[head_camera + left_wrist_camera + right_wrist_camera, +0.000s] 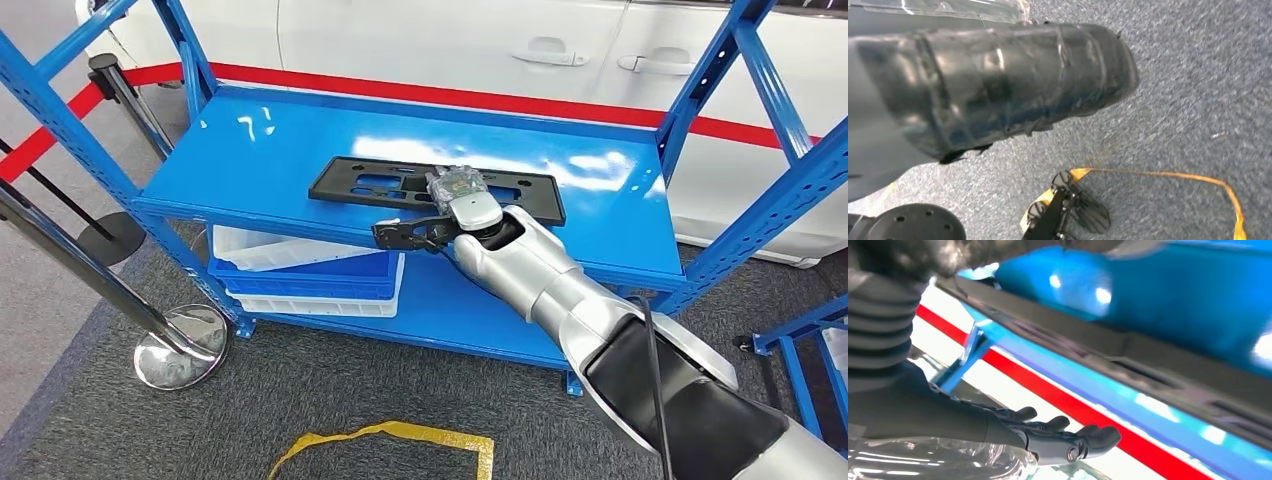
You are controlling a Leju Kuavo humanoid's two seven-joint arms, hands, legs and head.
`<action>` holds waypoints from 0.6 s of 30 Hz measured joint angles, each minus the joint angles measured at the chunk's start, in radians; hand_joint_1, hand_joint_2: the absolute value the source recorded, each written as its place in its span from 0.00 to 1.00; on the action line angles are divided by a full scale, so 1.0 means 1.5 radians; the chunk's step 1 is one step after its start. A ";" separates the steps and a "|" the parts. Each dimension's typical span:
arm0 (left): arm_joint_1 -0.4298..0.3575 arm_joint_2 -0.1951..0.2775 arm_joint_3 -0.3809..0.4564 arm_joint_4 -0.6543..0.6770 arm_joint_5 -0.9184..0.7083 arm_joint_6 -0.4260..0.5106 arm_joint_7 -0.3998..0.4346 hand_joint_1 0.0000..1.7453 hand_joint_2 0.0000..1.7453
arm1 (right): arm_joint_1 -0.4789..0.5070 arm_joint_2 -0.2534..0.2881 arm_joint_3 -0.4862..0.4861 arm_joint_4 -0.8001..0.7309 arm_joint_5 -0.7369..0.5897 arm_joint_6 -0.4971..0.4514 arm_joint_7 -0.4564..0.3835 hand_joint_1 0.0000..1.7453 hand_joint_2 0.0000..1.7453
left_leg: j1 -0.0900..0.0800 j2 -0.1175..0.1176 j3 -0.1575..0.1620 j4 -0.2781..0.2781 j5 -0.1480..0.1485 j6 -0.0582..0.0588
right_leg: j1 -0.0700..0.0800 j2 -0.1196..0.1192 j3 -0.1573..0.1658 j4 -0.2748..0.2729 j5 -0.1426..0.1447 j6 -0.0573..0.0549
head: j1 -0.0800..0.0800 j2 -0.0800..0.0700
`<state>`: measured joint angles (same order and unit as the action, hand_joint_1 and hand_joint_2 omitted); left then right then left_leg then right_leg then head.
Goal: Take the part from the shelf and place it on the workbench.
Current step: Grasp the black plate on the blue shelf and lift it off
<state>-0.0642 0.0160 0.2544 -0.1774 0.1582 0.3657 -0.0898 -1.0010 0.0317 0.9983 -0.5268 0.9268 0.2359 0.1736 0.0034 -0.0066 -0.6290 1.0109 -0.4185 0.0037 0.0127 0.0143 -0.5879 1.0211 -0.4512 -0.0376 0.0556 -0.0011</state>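
On the blue shelf's (250,160) top deck, in the head view, the black part (380,185), a long flat frame with cut-outs, lies near the front edge, about midway along it. The right robot hand (440,222) sits at that front edge over the part's middle, its clear plastic wrapping hiding a stretch of the frame; its dark camera bracket reaches out along the edge, and whether the fingers touch the part cannot be told. On the lower deck stand stacked white and blue trays (310,275), partly hidden under the top deck. In the left wrist view the left robot hand is not distinguishable; yellow tape (1168,176) runs across grey carpet (1198,90). In the right wrist view the fingers (1068,432) lie straight and apart, holding nothing, with the part (1128,357) blurred alongside
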 joint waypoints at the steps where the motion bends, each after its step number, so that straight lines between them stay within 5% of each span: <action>1: 0.000 0.000 0.000 0.000 0.000 0.000 -0.001 0.00 0.00 | 0.001 0.000 0.000 0.001 0.000 0.000 0.000 0.00 1.00 | 0.002 0.000 0.002 -0.002 0.000 0.002 | 0.000 0.000 0.000 -0.001 -0.002 0.003 | 0.000 0.000; 4: 0.001 0.001 0.000 0.000 0.000 -0.003 -0.005 0.00 0.00 | -0.001 0.000 0.000 0.003 0.000 0.000 0.000 0.00 1.00 | 0.008 0.001 0.013 -0.014 -0.001 0.011 | -0.001 -0.002 -0.019 0.044 -0.028 0.015 | 0.002 0.000; 6: 0.000 0.001 0.000 0.000 0.000 -0.003 -0.006 0.00 0.00 | -0.001 0.000 0.000 0.006 0.000 0.000 -0.001 0.00 1.00 | 0.009 0.001 0.019 -0.015 -0.004 0.015 | -0.006 -0.003 -0.065 0.131 -0.062 0.021 | 0.002 0.000; 8: 0.000 0.001 0.000 0.000 0.000 -0.003 -0.006 0.00 0.00 | 0.002 0.000 0.000 0.008 0.000 -0.001 -0.002 0.00 1.00 | 0.011 0.000 0.023 -0.014 -0.009 0.015 | -0.012 -0.003 -0.105 0.188 -0.067 0.026 | 0.002 0.000; 10: 0.000 0.001 0.000 0.000 0.000 -0.003 -0.005 0.00 0.00 | 0.003 0.000 0.000 0.010 0.000 -0.003 -0.002 0.00 1.00 | 0.013 -0.001 0.030 -0.011 -0.018 0.012 | -0.016 -0.004 -0.097 0.146 -0.021 0.028 | 0.002 0.000; 12: 0.000 0.001 0.000 0.000 -0.001 -0.002 -0.005 0.00 0.00 | 0.002 0.000 0.000 0.012 0.000 -0.005 -0.002 0.00 1.00 | 0.014 -0.002 0.038 -0.006 -0.028 0.006 | -0.017 -0.005 -0.061 0.060 0.027 0.027 | 0.002 0.000; 14: 0.000 0.001 0.000 0.000 -0.001 -0.001 -0.004 0.00 0.00 | 0.001 0.001 0.000 0.013 0.000 -0.008 -0.002 0.00 1.00 | 0.013 -0.003 0.038 -0.004 -0.033 -0.001 | -0.014 -0.005 -0.039 0.015 0.033 0.022 | 0.001 0.000; 18: 0.000 0.001 0.000 0.000 -0.001 0.000 -0.004 0.00 0.00 | -0.001 0.003 0.000 0.015 0.000 -0.009 -0.002 0.00 1.00 | 0.015 0.000 0.035 0.006 -0.044 -0.016 | -0.014 -0.003 -0.029 0.001 0.025 0.008 | -0.001 0.000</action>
<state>-0.0645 0.0179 0.2548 -0.1774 0.1570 0.3651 -0.0958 -1.0021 0.0355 0.9983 -0.5050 0.9266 0.2227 0.1700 0.0260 -0.0068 -0.5761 1.0194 -0.4844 -0.0207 -0.0090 0.0099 -0.6311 1.0225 -0.4133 -0.0254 0.0548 -0.0011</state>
